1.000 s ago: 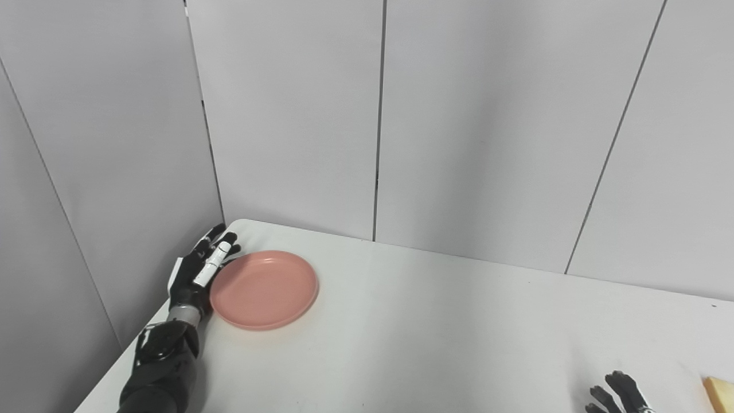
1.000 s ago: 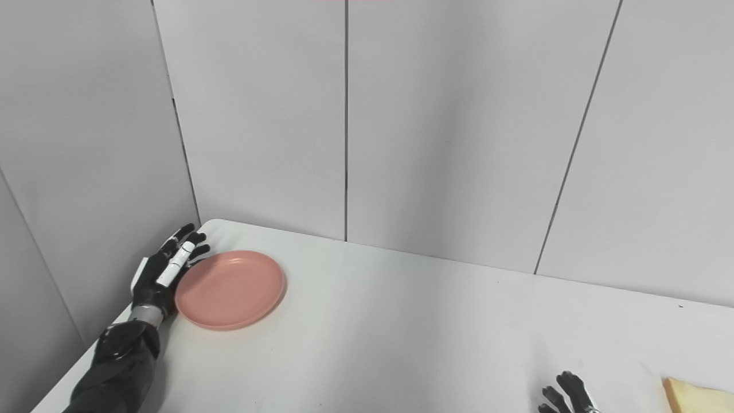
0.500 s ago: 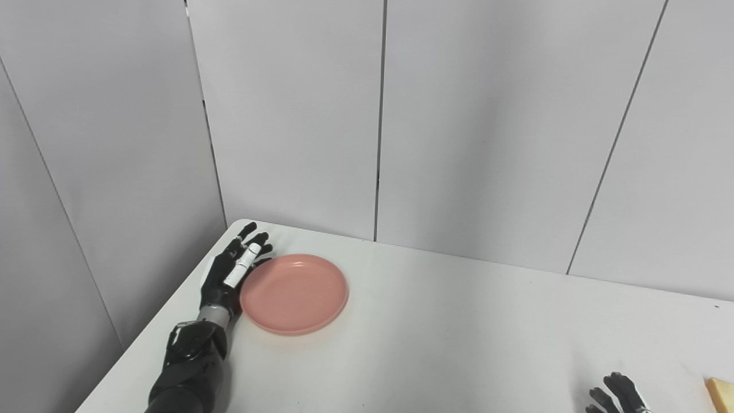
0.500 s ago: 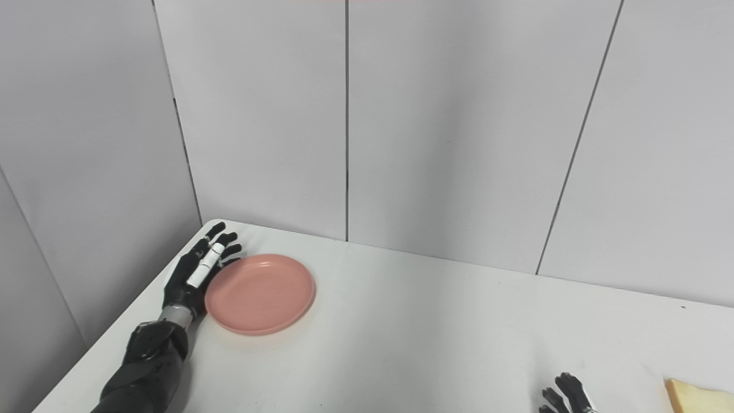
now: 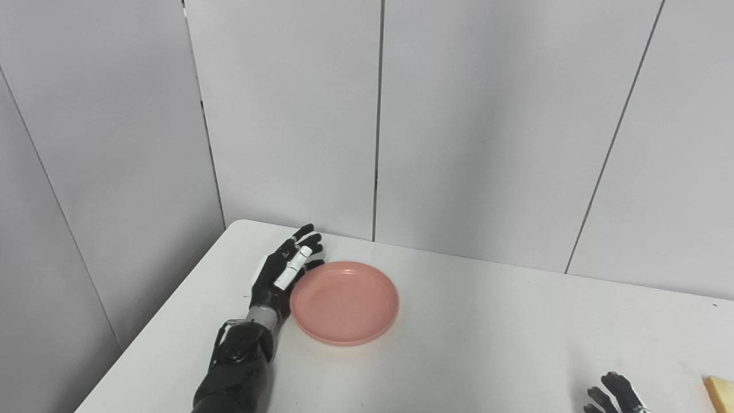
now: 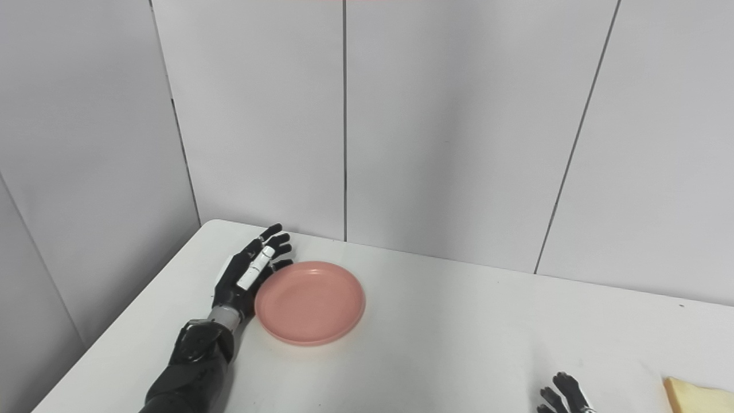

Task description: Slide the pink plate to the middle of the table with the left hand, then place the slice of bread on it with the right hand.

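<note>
A round pink plate [image 5: 344,301] lies flat on the white table [image 5: 487,344], left of its middle. My left hand [image 5: 284,275] is open, its flat palm pressed against the plate's left rim, fingers stretched toward the back wall. At the bottom right only the dark fingertips of my right hand [image 6: 565,393] show, spread apart and holding nothing. The slice of bread [image 6: 697,397] lies at the bottom right corner, just right of that hand and partly cut off by the picture's edge.
Grey wall panels [image 5: 378,115] close the table's back edge and the left side. The table's left edge [image 5: 155,321] runs diagonally down beside my left forearm.
My left hand has pushed the pink plate steadily to the right, away from the table's left corner. The right hand and the bread have stayed put.
</note>
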Motion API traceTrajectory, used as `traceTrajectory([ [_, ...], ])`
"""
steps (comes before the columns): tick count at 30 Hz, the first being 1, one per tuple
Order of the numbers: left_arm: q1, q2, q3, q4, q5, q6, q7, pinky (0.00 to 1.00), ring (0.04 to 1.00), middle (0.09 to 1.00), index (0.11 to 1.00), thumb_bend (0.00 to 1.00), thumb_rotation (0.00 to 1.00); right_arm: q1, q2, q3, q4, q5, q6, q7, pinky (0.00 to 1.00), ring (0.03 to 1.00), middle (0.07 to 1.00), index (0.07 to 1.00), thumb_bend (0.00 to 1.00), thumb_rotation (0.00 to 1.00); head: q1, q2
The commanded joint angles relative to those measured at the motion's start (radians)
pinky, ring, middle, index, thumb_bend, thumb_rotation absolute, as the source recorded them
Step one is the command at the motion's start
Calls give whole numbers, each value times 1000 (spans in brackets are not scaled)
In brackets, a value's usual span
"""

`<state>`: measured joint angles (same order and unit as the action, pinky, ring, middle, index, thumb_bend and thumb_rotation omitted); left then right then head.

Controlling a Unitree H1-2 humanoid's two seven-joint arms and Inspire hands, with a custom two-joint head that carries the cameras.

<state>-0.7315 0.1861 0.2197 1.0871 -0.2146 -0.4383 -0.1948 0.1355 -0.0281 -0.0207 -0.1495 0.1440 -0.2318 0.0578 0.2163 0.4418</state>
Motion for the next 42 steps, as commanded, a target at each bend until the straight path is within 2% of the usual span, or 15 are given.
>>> traceTrajectory([
  [1, 33, -36, -17, -16, 5, 12, 2, 709, 834, 835, 805, 923, 584, 70, 0, 3, 64, 0, 18, 6, 848, 864, 903, 861, 828, 965, -7, 7],
  [6, 63, -87, -43, -48, -9, 43, -22, 702, 832, 847, 824, 919, 580, 73, 6, 5, 58, -12, 23, 0, 829, 851, 896, 862, 831, 967, -21, 10],
  [10, 77, -136, -49, -53, -11, 44, -10, 694, 821, 841, 824, 889, 584, 70, 7, 8, 66, -11, 18, 5, 831, 854, 895, 857, 830, 961, -32, 9],
  [17, 95, -217, -56, -37, -18, 40, -26, 731, 848, 858, 832, 894, 590, 69, 22, 12, 66, -32, 13, -6, 815, 835, 883, 843, 834, 945, -75, 18],
  [23, 111, -243, -62, -35, -13, 41, -31, 739, 853, 859, 841, 900, 593, 73, 40, 23, 57, -48, 12, -12, 786, 817, 864, 829, 834, 931, -152, 41],
  [25, 121, -250, -63, -41, -14, 45, -26, 739, 853, 856, 837, 904, 590, 73, 47, 30, 50, -52, 19, -17, 782, 815, 859, 826, 834, 924, -192, 52],
  [26, 128, -252, -61, -46, -17, 51, -27, 738, 851, 852, 835, 898, 591, 74, 53, 35, 45, -60, 23, -22, 778, 810, 857, 824, 833, 919, -237, 62],
  [27, 135, -256, -61, -48, -17, 52, -22, 741, 847, 845, 832, 879, 591, 75, 57, 40, 40, -68, 27, -26, 771, 804, 854, 821, 837, 914, -237, 62],
  [28, 142, -257, -58, -52, -20, 55, -20, 740, 844, 840, 831, 859, 593, 76, 64, 46, 35, -81, 31, -33, 767, 801, 853, 821, 840, 911, -287, 73],
  [29, 150, -261, -58, -55, -18, 54, -14, 741, 840, 837, 829, 851, 590, 77, 69, 51, 30, -93, 35, -39, 765, 801, 856, 823, 842, 910, -287, 73],
  [30, 158, -262, -57, -60, -17, 55, -12, 742, 840, 844, 832, 852, 595, 79, 76, 58, 26, -106, 38, -45, 761, 799, 857, 823, 838, 910, -330, 80],
  [33, 190, -270, -63, -92, -9, 57, 0, 738, 851, 864, 850, 835, 627, 82, 96, 81, 15, -147, 45, -66, 763, 799, 855, 818, 810, 906, -384, 89],
  [37, 212, -282, -59, -120, -17, 63, 7, 742, 859, 869, 854, 832, 647, 83, 113, 113, 7, -183, 57, -92, 786, 815, 873, 832, 789, 933, -424, 97],
  [42, 227, -299, -46, -141, -35, 78, 2, 735, 859, 856, 836, 846, 617, 79, 123, 141, 8, -210, 62, -109, 818, 838, 896, 855, 748, 974, -450, 102],
])
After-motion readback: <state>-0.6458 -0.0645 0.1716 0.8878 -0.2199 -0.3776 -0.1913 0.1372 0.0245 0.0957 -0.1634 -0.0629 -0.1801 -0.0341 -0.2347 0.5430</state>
